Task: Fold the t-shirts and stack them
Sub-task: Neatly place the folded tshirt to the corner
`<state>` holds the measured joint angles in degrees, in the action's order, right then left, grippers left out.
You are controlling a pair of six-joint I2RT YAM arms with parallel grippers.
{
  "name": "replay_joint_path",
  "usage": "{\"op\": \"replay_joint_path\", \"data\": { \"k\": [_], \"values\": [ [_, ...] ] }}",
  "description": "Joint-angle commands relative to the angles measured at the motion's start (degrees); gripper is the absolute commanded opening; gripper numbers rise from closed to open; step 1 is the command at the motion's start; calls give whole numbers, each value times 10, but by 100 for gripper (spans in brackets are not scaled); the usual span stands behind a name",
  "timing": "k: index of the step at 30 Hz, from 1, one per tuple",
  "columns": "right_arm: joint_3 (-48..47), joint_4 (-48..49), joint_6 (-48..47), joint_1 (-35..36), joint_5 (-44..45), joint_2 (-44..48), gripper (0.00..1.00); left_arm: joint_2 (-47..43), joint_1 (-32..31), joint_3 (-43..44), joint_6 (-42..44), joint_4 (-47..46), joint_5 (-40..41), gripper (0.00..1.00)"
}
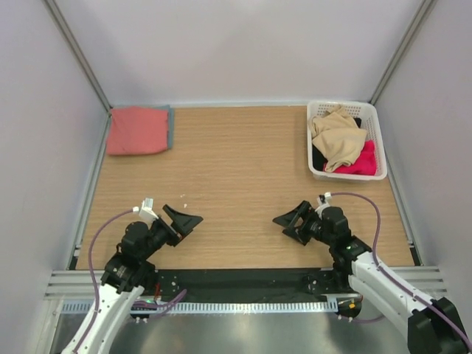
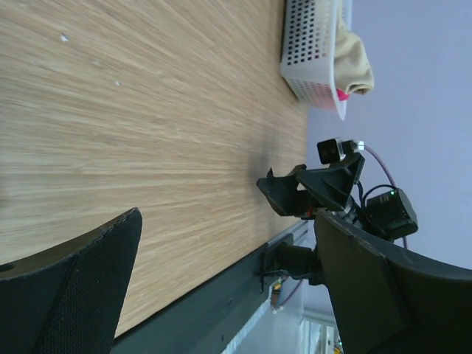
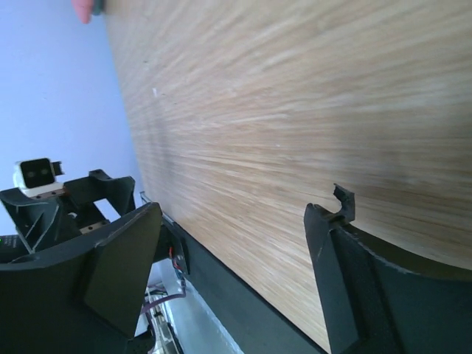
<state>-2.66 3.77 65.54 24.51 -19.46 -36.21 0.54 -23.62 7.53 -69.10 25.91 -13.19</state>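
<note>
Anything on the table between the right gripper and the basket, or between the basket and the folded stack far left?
Nothing visible. Bare tabletop lies between the open right gripper and the basket, and between the basket and the salmon-red shirt folded on the teal-blue shirt.

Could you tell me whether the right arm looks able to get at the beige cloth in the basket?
Probably yes: the right gripper is open and empty, nothing stands between it and the basket, and the beige cloth lies uncovered on top. Its reach is unproven.
</note>
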Motion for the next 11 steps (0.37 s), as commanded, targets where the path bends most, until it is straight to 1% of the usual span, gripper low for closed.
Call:
{"op": "replay_joint_path", "data": {
  "k": [1, 2, 5, 9, 10, 11],
  "values": [
    [70, 33, 25, -4, 13, 39, 87, -19, 0, -46, -30, -42, -55, 100],
    [69, 19, 20, -3, 14, 48, 90, -24, 1, -52, -31, -44, -57, 100],
    [67, -14, 13, -3, 21, 90, 96, -32, 0, -63, -45, -52, -67, 100],
    [65, -84, 6, -3, 30, 154, 96, -30, 0, -72, -53, -56, -82, 100],
    [65, -93, 6, -3, 31, 178, 99, -30, 1, -72, -55, -63, -83, 100],
    [66, -104, 6, -3, 22, 191, 100, -32, 1, -73, -57, -67, -91, 100]
  ]
}}
